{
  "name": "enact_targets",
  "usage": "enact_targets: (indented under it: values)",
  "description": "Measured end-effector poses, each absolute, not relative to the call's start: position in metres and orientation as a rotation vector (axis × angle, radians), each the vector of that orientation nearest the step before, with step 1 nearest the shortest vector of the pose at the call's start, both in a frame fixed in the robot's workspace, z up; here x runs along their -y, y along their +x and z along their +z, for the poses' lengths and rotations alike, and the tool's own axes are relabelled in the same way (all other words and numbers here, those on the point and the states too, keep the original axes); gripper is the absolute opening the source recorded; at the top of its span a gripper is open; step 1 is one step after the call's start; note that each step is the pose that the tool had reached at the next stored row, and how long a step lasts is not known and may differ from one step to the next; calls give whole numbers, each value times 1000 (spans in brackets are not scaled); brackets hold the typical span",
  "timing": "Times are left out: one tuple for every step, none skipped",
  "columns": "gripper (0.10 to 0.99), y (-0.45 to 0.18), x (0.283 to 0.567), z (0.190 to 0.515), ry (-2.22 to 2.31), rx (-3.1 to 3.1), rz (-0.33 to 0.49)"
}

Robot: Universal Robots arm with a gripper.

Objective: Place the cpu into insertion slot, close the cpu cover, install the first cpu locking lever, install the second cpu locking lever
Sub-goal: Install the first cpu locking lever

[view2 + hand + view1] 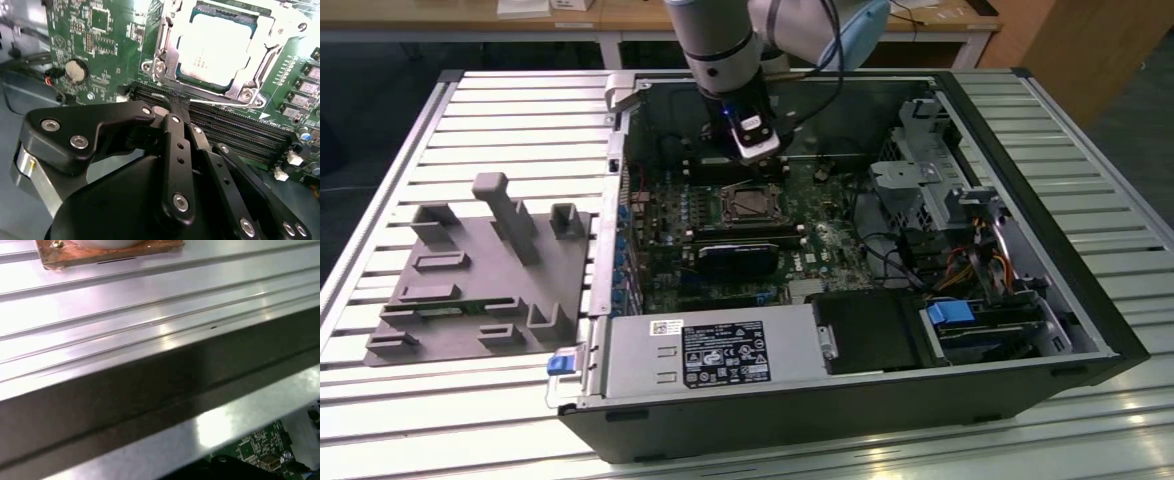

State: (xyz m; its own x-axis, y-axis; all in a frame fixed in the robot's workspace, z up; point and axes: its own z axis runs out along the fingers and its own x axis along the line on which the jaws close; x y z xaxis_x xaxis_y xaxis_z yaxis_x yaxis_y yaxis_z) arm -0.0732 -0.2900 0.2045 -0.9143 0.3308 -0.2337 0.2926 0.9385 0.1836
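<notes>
Upper centre of the exterior view, the gripper (pixel 759 152) is pinched closed on nothing; the insertion slot (pixel 727 203) lies just below it in frame, the cpu (pixel 212 47) already seated inside.

Silver-topped cpu (pixel 215 47) seated flat in insertion slot (pixel 726 204), silvery cpu cover (pixel 167 40) lowered around it
</notes>
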Motion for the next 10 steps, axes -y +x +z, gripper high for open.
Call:
enact_targets:
  values:
    - [106, -73, 290, 204, 451, -2835, 210]
    - [106, -73, 290, 204, 437, -2837, 206]
    - [106, -73, 290, 204, 426, -2839, 202]
    - [106, -73, 290, 203, 417, -2841, 196]
    - [106, -73, 290, 203, 410, -2842, 193]
    - [106, -73, 290, 202, 403, -2843, 189]
    - [106, -73, 290, 202, 397, -2844, 187]
    - [106, -73, 290, 202, 391, -2845, 187]
    - [106, -73, 290, 201, 385, -2846, 188]
    - [106, -73, 290, 201, 379, -2847, 188]
